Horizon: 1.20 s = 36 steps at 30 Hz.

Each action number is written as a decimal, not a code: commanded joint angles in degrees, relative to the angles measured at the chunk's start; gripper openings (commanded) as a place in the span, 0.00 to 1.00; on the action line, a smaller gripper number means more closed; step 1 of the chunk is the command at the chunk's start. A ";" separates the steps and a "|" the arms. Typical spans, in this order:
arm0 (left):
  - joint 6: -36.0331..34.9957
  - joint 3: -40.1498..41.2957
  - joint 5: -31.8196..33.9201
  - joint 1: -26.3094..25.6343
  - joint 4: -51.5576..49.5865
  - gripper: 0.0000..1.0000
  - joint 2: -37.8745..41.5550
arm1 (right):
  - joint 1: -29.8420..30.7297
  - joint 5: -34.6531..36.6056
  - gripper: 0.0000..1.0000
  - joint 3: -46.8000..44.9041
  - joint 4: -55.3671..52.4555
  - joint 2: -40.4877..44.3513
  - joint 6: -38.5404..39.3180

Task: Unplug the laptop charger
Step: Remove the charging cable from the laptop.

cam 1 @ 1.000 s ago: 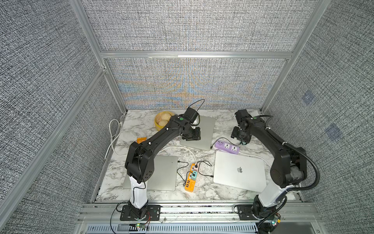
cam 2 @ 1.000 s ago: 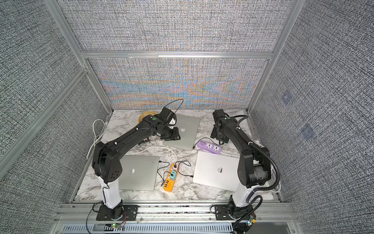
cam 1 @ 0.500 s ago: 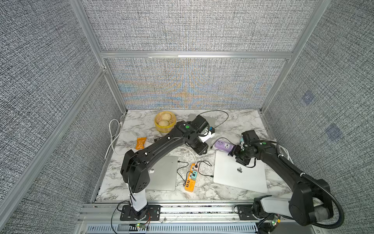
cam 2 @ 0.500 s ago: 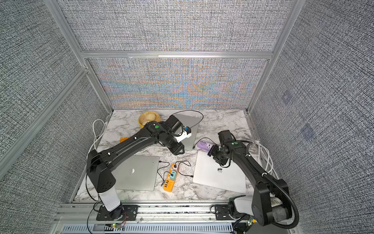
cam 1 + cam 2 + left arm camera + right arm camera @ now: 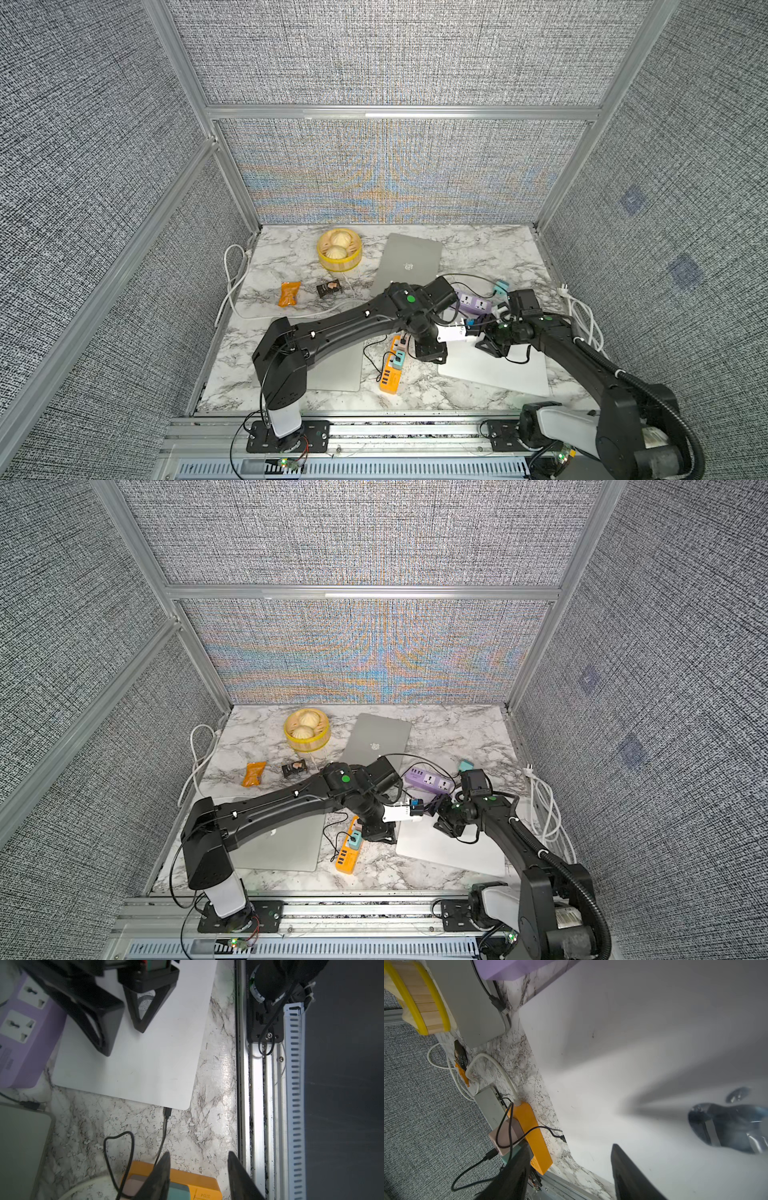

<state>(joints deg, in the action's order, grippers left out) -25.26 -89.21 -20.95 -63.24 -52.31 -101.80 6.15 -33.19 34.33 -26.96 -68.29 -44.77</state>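
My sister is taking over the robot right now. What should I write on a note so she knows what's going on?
The left gripper is open and empty, above the marble tabletop between the orange power strip and the silver laptop.
The right gripper is open and empty, over that laptop's lid.
The charger plug is still in the laptop's edge near a corner. Its black cable runs back toward the power strip.
Done: both arms are at the laptop, but that laptop isn't unplugged yet.
Left: grip the plug and pull it straight out, perhaps with the right gripper steadying the laptop.
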 commanded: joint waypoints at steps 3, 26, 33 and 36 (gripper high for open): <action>-5.96 1.10 2.89 -1.44 2.69 0.44 -1.33 | -0.82 -7.86 0.62 -3.70 6.13 -0.30 1.86; -9.07 2.26 14.51 -3.10 7.57 0.37 -9.36 | -7.11 -16.19 0.51 -7.39 8.79 -8.88 10.12; -11.08 5.21 15.81 -3.56 11.09 0.34 -9.52 | -7.75 -16.81 0.51 -9.36 9.65 -9.82 10.75; -12.00 6.16 16.41 -3.56 12.41 0.33 -9.77 | -8.33 -16.93 0.51 -10.26 9.90 -10.15 11.24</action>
<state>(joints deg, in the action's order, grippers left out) -35.79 -83.31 -5.61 -66.78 -42.17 -111.57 -1.98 -52.73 24.88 -14.68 -78.00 -34.57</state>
